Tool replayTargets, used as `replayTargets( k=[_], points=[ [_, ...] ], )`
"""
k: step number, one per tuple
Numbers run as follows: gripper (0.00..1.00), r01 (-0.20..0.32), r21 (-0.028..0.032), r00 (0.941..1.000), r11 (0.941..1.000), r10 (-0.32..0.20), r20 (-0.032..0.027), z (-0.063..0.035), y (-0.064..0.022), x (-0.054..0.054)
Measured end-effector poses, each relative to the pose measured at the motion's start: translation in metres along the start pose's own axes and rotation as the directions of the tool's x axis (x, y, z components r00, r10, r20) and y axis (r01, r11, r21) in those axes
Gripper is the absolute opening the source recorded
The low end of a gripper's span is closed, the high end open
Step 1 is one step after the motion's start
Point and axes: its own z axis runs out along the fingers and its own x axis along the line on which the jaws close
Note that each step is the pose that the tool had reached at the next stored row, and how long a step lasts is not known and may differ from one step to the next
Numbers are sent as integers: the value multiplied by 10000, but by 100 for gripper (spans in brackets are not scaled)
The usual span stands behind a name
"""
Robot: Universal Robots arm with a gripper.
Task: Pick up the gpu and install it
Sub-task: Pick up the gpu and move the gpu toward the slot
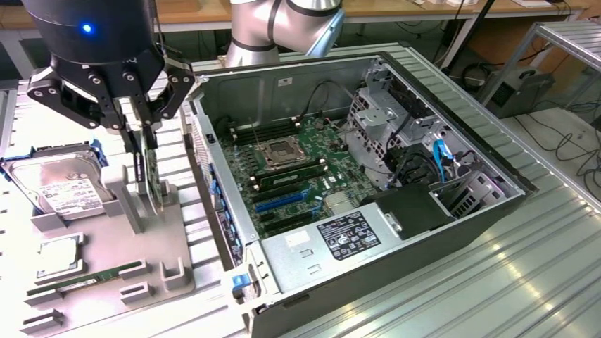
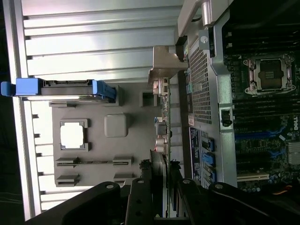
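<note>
The black linkage jaws [image 1: 141,144] are closed on the gpu [image 1: 148,179], a thin dark card held on edge in the air above the matt grey moulded plastic holder [image 1: 131,211] directly beneath them. The card has been lifted, and the jaws are clamping it.

Risks, as I judge them:
- the card is thin and flat, so a grip that is off-centre or shallow could let it pivot between the jaws and jam in the case slot as it goes in;
- the silver sheet-metal bracket [image 2: 164,70] at the card's far end from the jaws is angular and could catch on the holder or on the lip of the open black-and-silver steel computer case [image 1: 395,282] (which lies just to one side of the jaws);
- squeezing on the component side could stress fragile parts.

The holder is smooth and blocky; the worktop [image 1: 526,267] is ribbed bright aluminium that glares under the light. Beside the jaws, away from the case, a boxy silver hard drive [image 1: 61,186] with blue plastic rails rests in its own cradle. Inside the case the green motherboard [image 1: 291,176] is dense with fine parts around its blue slots [image 1: 281,202].
</note>
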Motion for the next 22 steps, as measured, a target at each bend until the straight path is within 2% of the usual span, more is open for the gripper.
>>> replayTargets(
  k=[22],
  points=[
    [26, 2, 5, 10000, 10000, -2, 1, 7, 74, -157]
  ],
)
